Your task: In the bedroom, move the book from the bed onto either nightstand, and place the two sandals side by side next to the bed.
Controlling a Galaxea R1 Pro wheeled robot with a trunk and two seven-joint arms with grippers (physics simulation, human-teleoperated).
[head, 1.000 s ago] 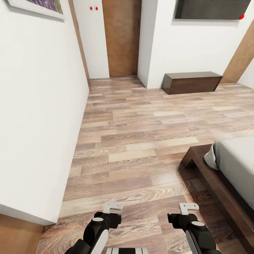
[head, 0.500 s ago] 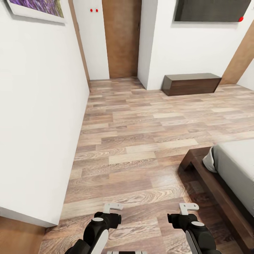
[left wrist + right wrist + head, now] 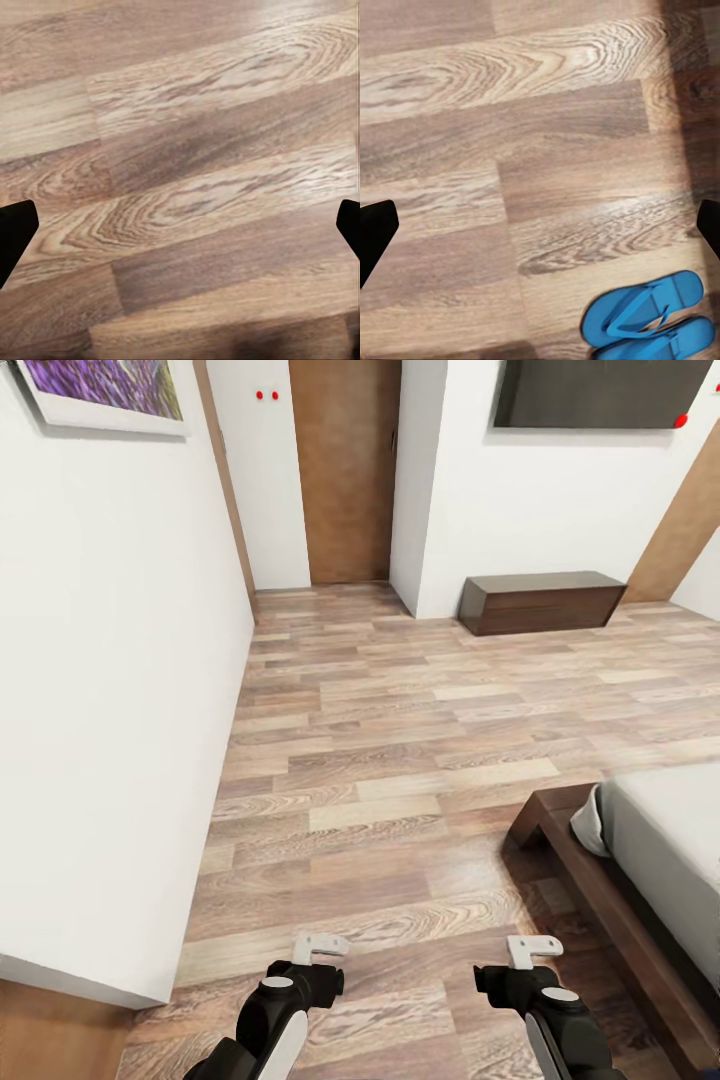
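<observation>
The bed (image 3: 662,830), a dark wooden frame under an off-white mattress, shows its corner at the lower right of the head view. Two bright blue sandals (image 3: 643,310) lie close together on the plank floor, the second sandal (image 3: 664,346) partly cut off by the frame edge. My right gripper (image 3: 540,232) hangs open above the floor beside them, its dark fingertips (image 3: 375,225) spread wide. My left gripper (image 3: 180,232) is open too, over bare planks. Both the left gripper (image 3: 320,946) and right gripper (image 3: 533,948) sit low in the head view. The book and nightstand are out of view.
A white wall (image 3: 110,710) juts in close on the left, with a lavender picture (image 3: 105,390) on it. A long low dark cabinet (image 3: 540,600) stands against the far wall under a dark screen (image 3: 600,390). A wooden door (image 3: 345,470) is straight ahead across open floor.
The whole head view has shifted slightly: the bed corner sits a little lower and more of the picture shows. Both arms hold the same pose.
</observation>
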